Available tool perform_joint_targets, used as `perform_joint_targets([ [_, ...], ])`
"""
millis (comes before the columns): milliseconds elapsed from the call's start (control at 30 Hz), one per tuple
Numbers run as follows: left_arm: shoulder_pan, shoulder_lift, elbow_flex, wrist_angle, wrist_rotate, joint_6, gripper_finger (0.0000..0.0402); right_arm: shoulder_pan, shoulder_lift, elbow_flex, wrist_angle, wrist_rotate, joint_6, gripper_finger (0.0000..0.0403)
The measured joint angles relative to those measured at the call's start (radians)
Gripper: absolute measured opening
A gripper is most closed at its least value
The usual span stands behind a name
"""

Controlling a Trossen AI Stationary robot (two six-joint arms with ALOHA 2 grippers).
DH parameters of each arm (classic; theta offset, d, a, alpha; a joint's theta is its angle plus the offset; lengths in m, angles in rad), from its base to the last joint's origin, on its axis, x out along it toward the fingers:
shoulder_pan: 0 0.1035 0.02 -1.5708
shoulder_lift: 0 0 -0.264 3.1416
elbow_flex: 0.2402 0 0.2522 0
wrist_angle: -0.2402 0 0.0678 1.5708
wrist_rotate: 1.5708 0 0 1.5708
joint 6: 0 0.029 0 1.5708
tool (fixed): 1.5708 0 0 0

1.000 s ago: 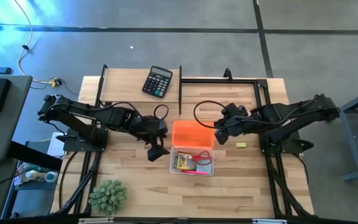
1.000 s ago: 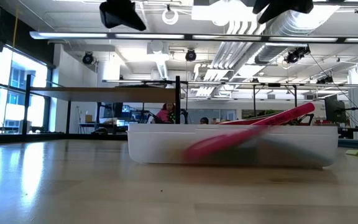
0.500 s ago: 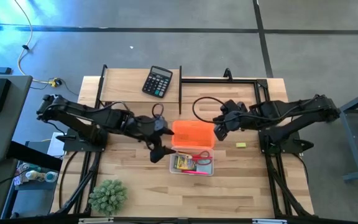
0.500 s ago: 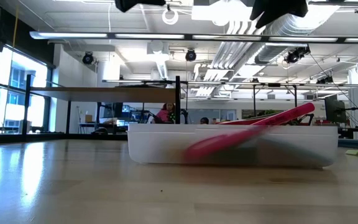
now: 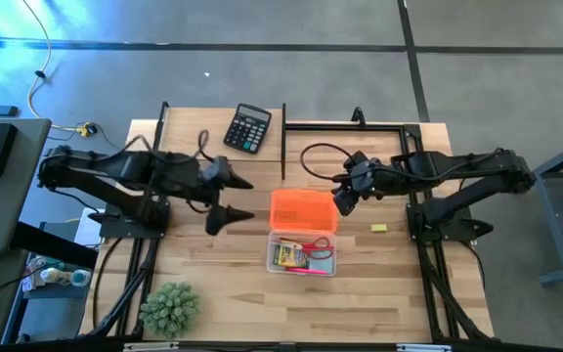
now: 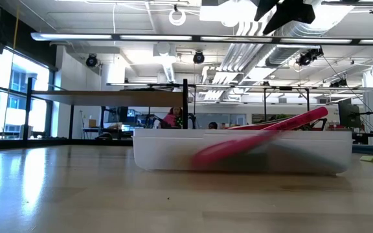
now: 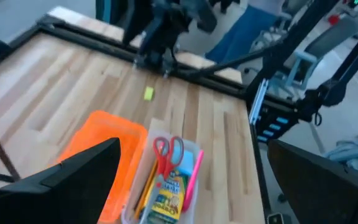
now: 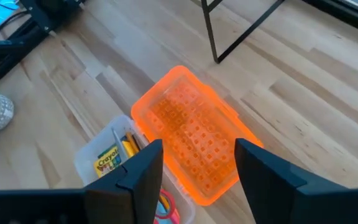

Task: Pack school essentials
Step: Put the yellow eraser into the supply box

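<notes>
Holding my left gripper point(image 5: 229, 198) spread wide left of the orange lid point(image 5: 303, 209), right gripper point(image 5: 344, 193) parted and empty beside it, scissors point(image 5: 313, 248) and crayon pack point(image 5: 285, 256) in the clear box point(image 5: 271, 262), eraser point(image 5: 379, 228) on the table point(image 5: 379, 293).

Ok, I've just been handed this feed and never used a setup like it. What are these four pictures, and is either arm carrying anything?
Two dark robot arms work at a wooden table.

The overhead picture shows everything. The left gripper hangs open above bare wood. The right gripper, also open, hangs beside the orange lid. Neither holds anything.

The table-level picture looks across at the clear box, the pink pen sticking out.

The other two come from cameras on the wrists; the dark shapes at their bottom are that arm's own fingers.

The box holds a crayon pack, red scissors and pencils. The yellow eraser lies outside it. A calculator and a plant stand farther off.
</notes>
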Motion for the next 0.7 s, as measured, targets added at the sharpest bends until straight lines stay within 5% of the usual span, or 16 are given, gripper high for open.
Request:
perform_joint_targets([
  [700, 0.058, -0.085, 0.0, -0.227, -0.03, 0.07, 0.0395, -0.11, -0.068, -0.014, -0.363, 0.042, 0.033, 0.0191],
])
